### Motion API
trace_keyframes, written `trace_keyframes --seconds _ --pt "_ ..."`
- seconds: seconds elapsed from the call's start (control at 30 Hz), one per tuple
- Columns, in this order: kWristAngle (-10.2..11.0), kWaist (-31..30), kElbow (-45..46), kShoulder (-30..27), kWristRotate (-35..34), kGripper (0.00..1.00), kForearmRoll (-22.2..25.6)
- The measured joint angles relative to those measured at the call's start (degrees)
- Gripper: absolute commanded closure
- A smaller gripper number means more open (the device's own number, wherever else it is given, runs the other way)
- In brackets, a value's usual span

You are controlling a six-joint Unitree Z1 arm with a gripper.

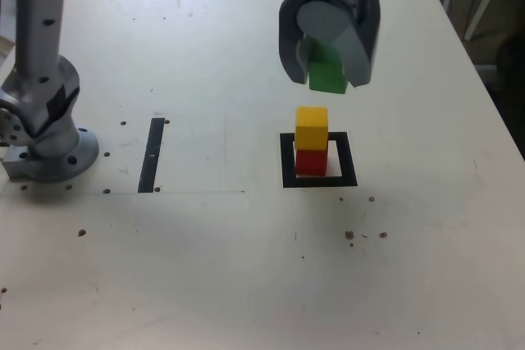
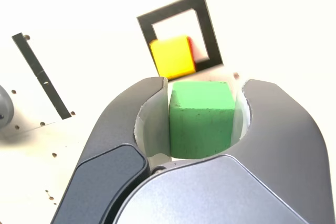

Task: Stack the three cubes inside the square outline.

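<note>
- Gripper [image 1: 329, 71] is clamped on the green cube [image 1: 328, 76]; the wrist view shows the green cube seated between the two jaws with both inner faces against its sides.
- In the exterior view the green cube hangs in the air, clear of the table [image 1: 205, 268], above the other two blocks and slightly toward that view's right.
- Yellow cube [image 1: 311, 127] sits on top of the red cube [image 1: 310, 161]; the red one rests inside the square outline [image 1: 286, 161], on its pale centre.
- In the wrist view only a sliver of red shows beside the yellow cube, so the pair looks well aligned, though perhaps not perfectly.
- Straight black strip [image 1: 152, 155] lies well apart on the exterior view's left, near the arm base [image 1: 45, 141]; neither plays a part here.
- Step in hand, as I judge it: last of three placements. Two cubes are stacked, the third is carried and not yet set down.
- Next move calls for centring the green cube over the yellow top face, squaring its edges to it, then lowering slowly until the faces touch.
- Release should come only once the cube rests flat; the jaws should open gently so they do not nudge the stack.
- Risk: the tower is narrow; an off-centre landing or a sideways brush could topple the yellow cube off the red.
</note>
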Motion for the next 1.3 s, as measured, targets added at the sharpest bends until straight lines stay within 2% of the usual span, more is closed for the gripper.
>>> trace_keyframes --seconds 0.33,0.57,1.3 --pt "-2.7 3.1 2.1 0.1 -6.1 0.62 -0.4" --pt "-5.0 4.8 4.1 1.3 -6.7 0.62 -1.2" --pt "-6.2 6.7 8.2 2.5 -5.3 0.62 -5.2"
